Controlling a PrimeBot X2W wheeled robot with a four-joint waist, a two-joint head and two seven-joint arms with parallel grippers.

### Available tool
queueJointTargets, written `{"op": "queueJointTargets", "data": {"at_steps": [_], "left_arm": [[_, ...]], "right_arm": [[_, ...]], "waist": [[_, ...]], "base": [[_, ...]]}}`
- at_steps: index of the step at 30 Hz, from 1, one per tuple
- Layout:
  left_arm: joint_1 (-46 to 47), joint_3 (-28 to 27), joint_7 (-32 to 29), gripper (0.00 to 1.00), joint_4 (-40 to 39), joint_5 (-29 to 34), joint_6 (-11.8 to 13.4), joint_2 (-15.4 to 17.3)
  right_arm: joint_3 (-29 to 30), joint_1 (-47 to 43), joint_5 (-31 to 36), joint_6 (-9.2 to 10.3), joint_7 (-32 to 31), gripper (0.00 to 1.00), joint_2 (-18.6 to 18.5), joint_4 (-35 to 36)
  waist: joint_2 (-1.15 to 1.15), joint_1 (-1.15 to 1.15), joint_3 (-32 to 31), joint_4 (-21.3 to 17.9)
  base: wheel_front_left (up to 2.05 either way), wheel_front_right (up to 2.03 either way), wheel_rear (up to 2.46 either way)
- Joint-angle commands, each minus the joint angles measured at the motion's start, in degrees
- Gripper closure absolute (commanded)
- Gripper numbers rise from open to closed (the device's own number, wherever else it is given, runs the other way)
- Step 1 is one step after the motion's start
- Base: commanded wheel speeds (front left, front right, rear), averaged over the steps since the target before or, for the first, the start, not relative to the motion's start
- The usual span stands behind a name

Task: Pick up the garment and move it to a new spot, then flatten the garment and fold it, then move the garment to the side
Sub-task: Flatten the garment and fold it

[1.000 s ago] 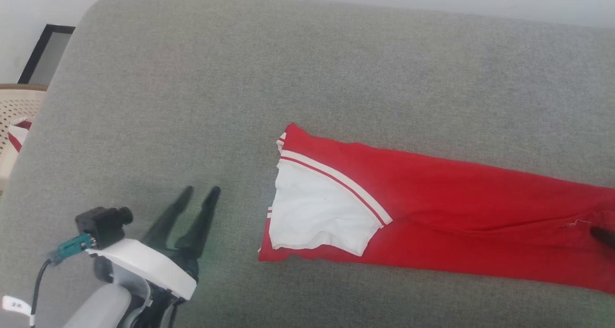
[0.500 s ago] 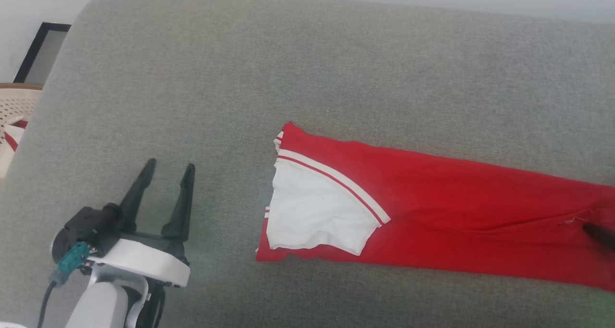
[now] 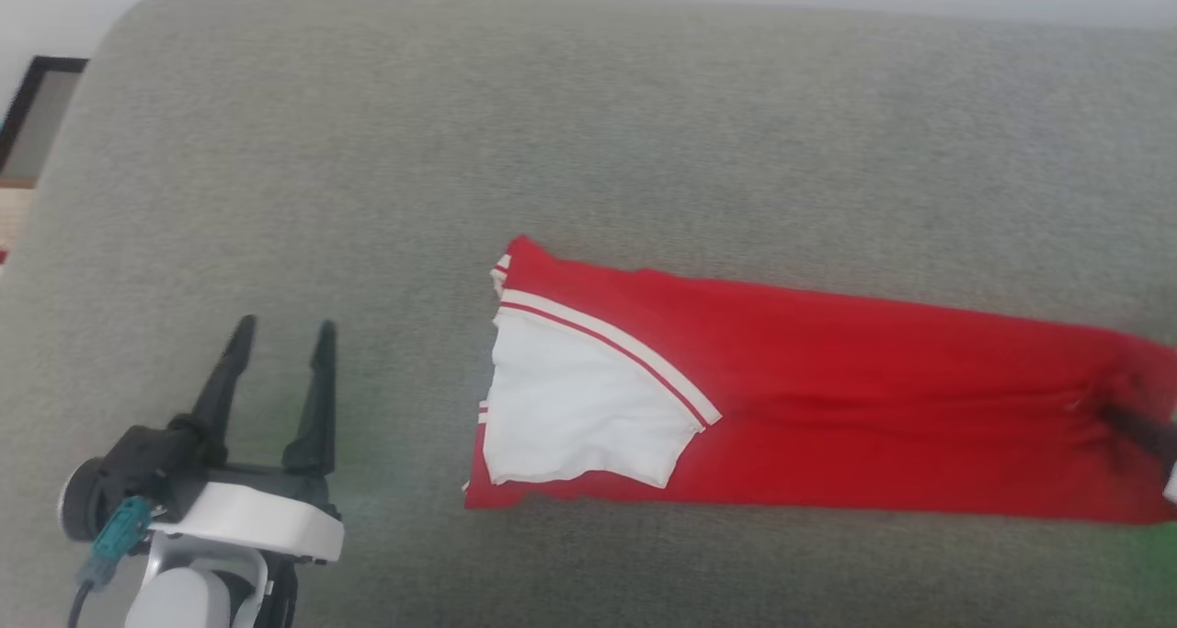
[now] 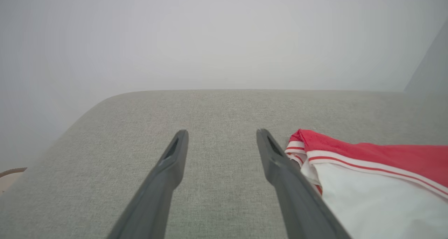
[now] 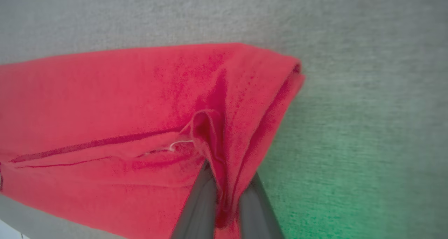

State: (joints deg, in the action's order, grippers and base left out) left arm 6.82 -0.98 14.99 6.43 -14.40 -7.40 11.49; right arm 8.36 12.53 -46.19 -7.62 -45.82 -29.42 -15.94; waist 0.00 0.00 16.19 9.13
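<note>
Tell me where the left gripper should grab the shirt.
I'd take its left end at the edge of the white sleeve, coming low from the left. The shirt lies as a flat strip; the right gripper pinches the other end; the open left gripper sits beside this one.

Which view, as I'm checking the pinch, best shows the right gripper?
Right wrist view: the right gripper pinches a fold of the red T-shirt. Head view catches its dark tip at the edge; left wrist view offers the shirt's sleeve.
</note>
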Motion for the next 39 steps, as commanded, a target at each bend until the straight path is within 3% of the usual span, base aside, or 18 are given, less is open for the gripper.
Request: {"op": "queueJointTargets", "data": {"at_steps": [1, 7, 13, 17, 23, 32, 39], "left_arm": [[-0.63, -0.75, 0.24, 0.00, -0.23, 0.21, -0.08, -0.33], [-1.27, -2.39, 0.24, 0.00, -1.53, 0.61, -0.08, -0.54], [-0.21, -2.79, 0.25, 0.00, -1.92, -0.19, -0.07, -0.44], [0.62, -2.11, 0.24, 0.00, -1.26, -0.34, -0.07, 0.05], [0.24, -1.94, 0.25, 0.00, -0.61, -0.54, -0.07, -0.43], [-0.93, -1.21, 0.25, 0.00, -0.50, -1.26, -0.08, -2.19], [0.61, 0.24, 0.24, 0.00, -0.40, -1.50, -0.08, -3.64]], "right_arm": [[1.17, 0.45, 1.28, 0.26, 0.57, 1.00, -0.21, -1.08], [8.80, 2.42, 3.81, 0.19, 2.77, 1.00, -2.74, -1.89], [18.57, 5.20, 7.52, 0.17, 7.09, 1.00, -6.25, -8.13], [20.32, 6.93, 8.79, 0.17, 8.15, 1.00, -6.88, -11.25], [12.96, 4.90, 4.69, 0.14, 4.96, 1.00, -3.58, -4.41], [-5.66, -0.59, -2.38, 0.13, -5.22, 1.00, 0.04, 23.69], [-15.36, 3.46, 0.04, 0.13, -7.73, 1.00, 2.66, 28.80]], "waist": [[0.00, 0.00, 0.21, -1.07], [0.00, 0.00, 1.24, -4.27], [0.00, 0.00, 2.87, -6.60], [0.00, 0.00, 3.23, -7.33], [0.00, 0.00, 2.23, -7.69], [0.00, 0.00, 0.63, -5.37], [0.00, 0.00, 2.14, -2.37]], "base": [[0.00, 0.00, 0.00], [0.00, 0.00, 0.00], [0.00, 0.00, 0.00], [0.00, 0.00, 0.00], [0.00, 0.00, 0.00], [0.00, 0.00, 0.00], [0.00, 0.00, 0.00]]}}
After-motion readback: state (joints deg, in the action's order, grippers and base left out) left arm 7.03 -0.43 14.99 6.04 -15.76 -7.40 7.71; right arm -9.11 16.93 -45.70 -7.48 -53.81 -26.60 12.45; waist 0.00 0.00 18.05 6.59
